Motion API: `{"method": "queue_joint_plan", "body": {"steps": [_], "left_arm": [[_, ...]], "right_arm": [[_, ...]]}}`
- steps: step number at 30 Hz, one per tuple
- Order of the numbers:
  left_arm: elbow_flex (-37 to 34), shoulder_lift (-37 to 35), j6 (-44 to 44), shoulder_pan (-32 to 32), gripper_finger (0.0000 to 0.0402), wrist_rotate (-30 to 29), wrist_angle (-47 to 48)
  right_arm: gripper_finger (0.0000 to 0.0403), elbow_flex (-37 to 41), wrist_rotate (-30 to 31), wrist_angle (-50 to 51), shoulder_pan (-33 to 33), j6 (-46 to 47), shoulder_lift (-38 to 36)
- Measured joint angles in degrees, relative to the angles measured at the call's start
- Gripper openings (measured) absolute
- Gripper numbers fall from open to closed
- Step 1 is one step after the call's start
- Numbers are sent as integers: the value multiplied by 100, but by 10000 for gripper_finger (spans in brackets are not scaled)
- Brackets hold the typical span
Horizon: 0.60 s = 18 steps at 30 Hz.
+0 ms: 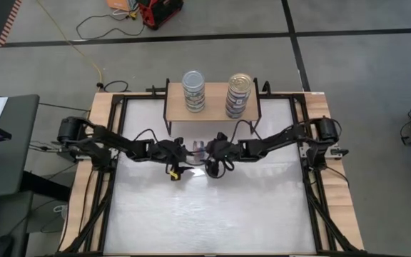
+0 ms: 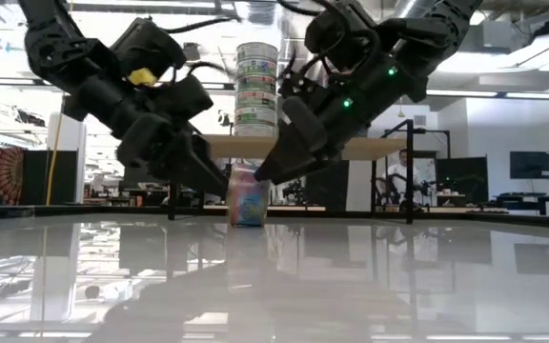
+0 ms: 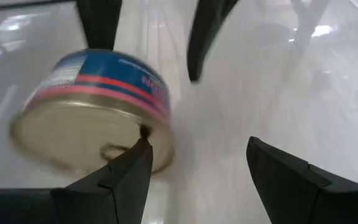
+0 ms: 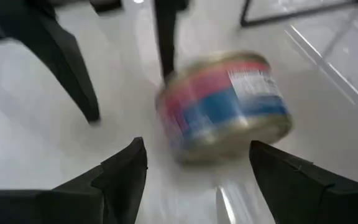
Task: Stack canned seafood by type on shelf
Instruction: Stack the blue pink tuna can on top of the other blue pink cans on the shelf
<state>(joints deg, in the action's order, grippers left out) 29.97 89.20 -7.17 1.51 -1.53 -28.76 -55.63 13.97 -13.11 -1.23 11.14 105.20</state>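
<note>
Last tin point(image 2: 248, 193) sits tipped on its edge on the table, right between both claws. Left gripper point(image 3: 194, 165) and right gripper point(image 4: 197, 165) are both spread, holding nothing. I'd steady it with one claw, pinch with the other, then lift it to the shelf point(image 1: 215, 108).

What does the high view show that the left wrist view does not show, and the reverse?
Only the high view shows the shelf with two stacks of tins on it, and both whole arms meeting below it. Only the left wrist view shows the loose tin from close by: its blue and red label and its gold pull-tab lid, tipped on the table. Both show the open left gripper and open right gripper near that tin.
</note>
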Motion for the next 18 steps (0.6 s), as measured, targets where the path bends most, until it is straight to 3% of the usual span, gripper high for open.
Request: {"method": "queue_joint_plan", "body": {"steps": [7, 18], "left_arm": [[256, 395, 53, -230, 249, 365, -170], [805, 385, 291, -814, 249, 338, -251]], "right_arm": [[306, -3, -629, -152, -242, -194, 7], [306, -1, -679, 537, -630, 340, -100]]}}
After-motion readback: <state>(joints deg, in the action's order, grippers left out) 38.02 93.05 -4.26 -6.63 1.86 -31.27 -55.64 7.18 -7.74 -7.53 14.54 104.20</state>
